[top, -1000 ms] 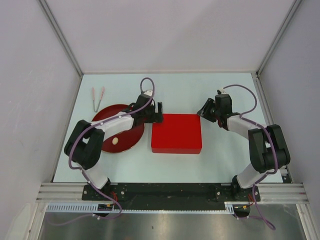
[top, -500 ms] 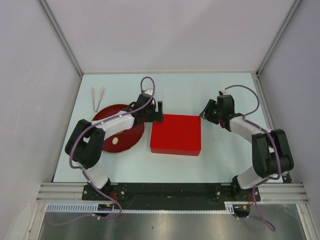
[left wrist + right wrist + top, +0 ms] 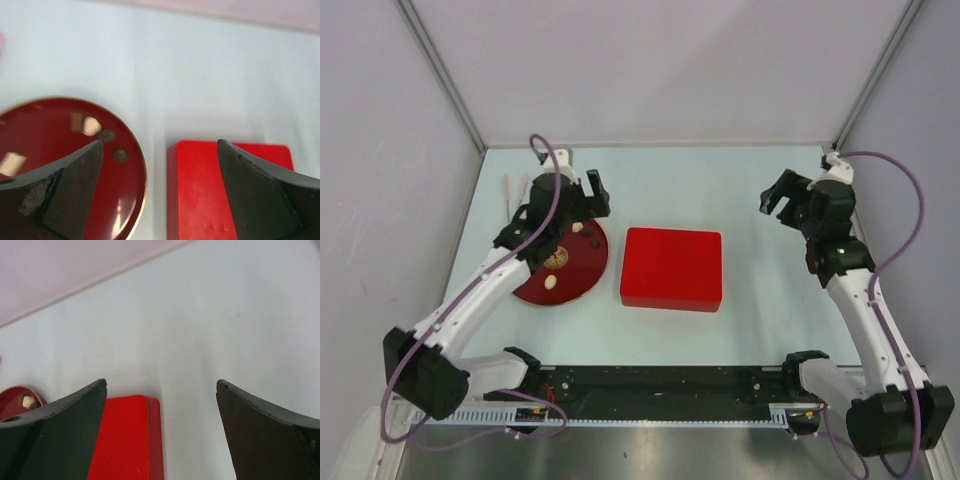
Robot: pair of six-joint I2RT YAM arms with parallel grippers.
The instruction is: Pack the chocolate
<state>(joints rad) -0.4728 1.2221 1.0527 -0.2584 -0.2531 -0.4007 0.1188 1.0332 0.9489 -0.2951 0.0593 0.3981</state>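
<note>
So we're looking down at the bench [image 3: 760,320], and the chocolate [image 3: 557,259] is all sitting on the round red plate [image 3: 533,291], just left of the red box [image 3: 672,268]. We're counting a tan round one mid-plate, a cream piece [image 3: 551,283] toward the near rim, and another cream one by the far rim with a couple of dark bits beside it.

The left hand [image 3: 585,195] is hovering above the plate's far rim in the overhead view. Its jaws are spread wide with nothing between them, and the sweets are lying below it, not touching it. Through the left wrist camera, we're seeing the gap between the fingers [image 3: 65,195] lining up with the strip of bench between plate and box. The chocolate is lying to the left of that gap, with two dark round pieces [image 3: 120,155] just beside the left fingertip and the pale ones a bit further left.

The right hand [image 3: 785,198] is hanging over the far right part of the bench, also wide open and gripping nothing. It's well apart from the chocolate, with the whole box in between. Its wrist camera is only catching a sliver of plate and one cream sweet [image 3: 28,401] at the left edge.

The pink-handled tongs [image 3: 513,192] are lying on the bench just beyond the plate.
</note>
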